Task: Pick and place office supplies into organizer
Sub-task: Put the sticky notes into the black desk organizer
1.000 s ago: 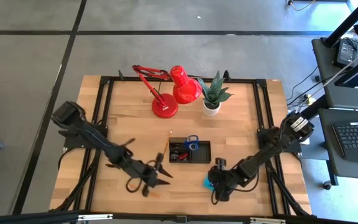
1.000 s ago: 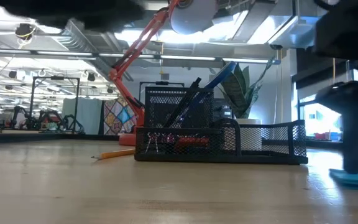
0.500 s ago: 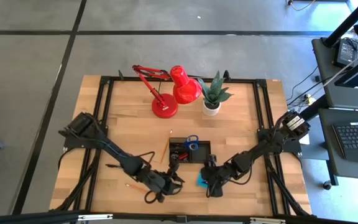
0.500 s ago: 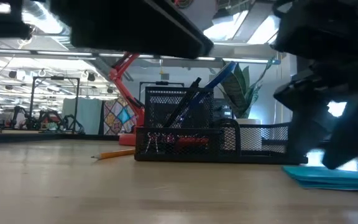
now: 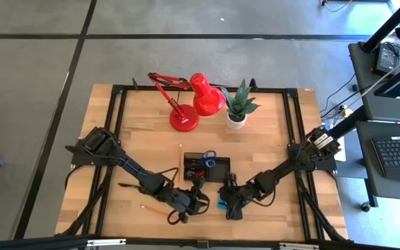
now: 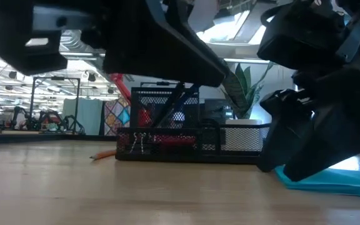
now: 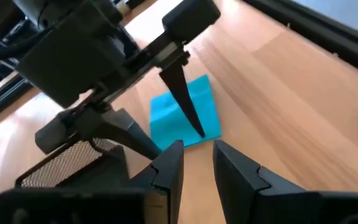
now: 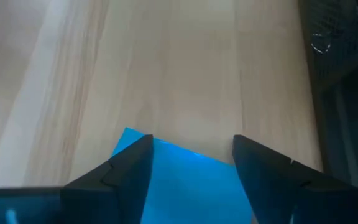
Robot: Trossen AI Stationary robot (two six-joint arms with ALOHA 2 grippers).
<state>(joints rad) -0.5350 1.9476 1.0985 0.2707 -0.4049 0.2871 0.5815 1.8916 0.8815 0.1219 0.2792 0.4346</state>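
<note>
Pencils (image 5: 151, 208) lie on the surface (image 5: 269, 132) left of the organizer (image 5: 207, 168). Left hand (image 5: 198, 203), fingers slightly parted, crowds its front beside the pad (image 7: 185, 113), which the open right hand (image 5: 224, 201) straddles.

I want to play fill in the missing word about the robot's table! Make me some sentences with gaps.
1. The flat note pad lying on the table is colored ____.
2. The desk lamp next to the potted plant is colored ____.
3. The right gripper has its two fingers open over the ____.
4. The black mesh organizer sits on the table between the two ____.

Missing words: blue; red; note pad; arms
</note>
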